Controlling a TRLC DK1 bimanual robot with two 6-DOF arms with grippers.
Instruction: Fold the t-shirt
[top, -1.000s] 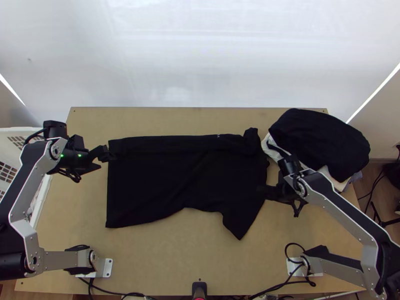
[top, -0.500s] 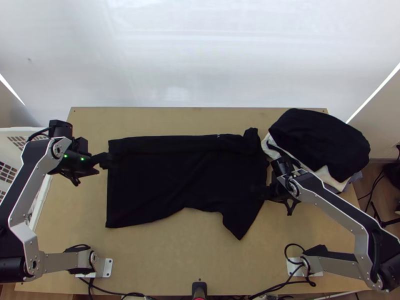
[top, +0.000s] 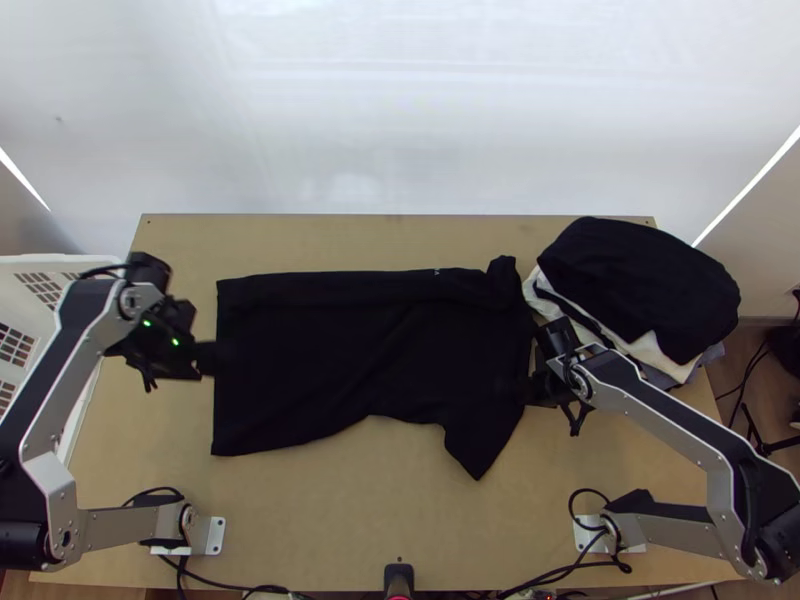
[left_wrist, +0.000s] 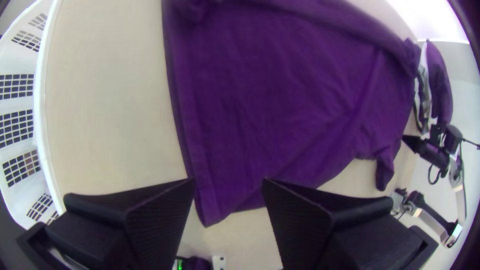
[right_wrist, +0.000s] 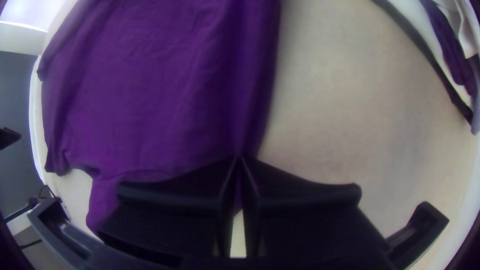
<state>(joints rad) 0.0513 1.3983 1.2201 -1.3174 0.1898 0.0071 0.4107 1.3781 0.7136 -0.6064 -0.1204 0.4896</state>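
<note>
The black t-shirt (top: 370, 350) lies spread on the table, its far side folded over in a long strip and one sleeve pointing toward the near edge. At its left edge is my left gripper (top: 217, 358); my right gripper (top: 522, 388) is at the right edge. In the left wrist view, my left gripper (left_wrist: 229, 184) stands open over the edge of the shirt (left_wrist: 280, 100), which looks purple there. In the right wrist view, my right gripper (right_wrist: 240, 159) is shut on the shirt's edge, and creases in the cloth (right_wrist: 150, 100) run to its fingertips.
A pile of dark and white cloths (top: 640, 285) lies at the table's far right corner. A white slotted basket (top: 30, 262) stands along the left side. Bare wood (top: 380, 500) runs between the shirt and the near edge.
My left gripper has moved along the shirt's left edge toward the near side. The right arm has shifted slightly left; the shirt lies much as before.
</note>
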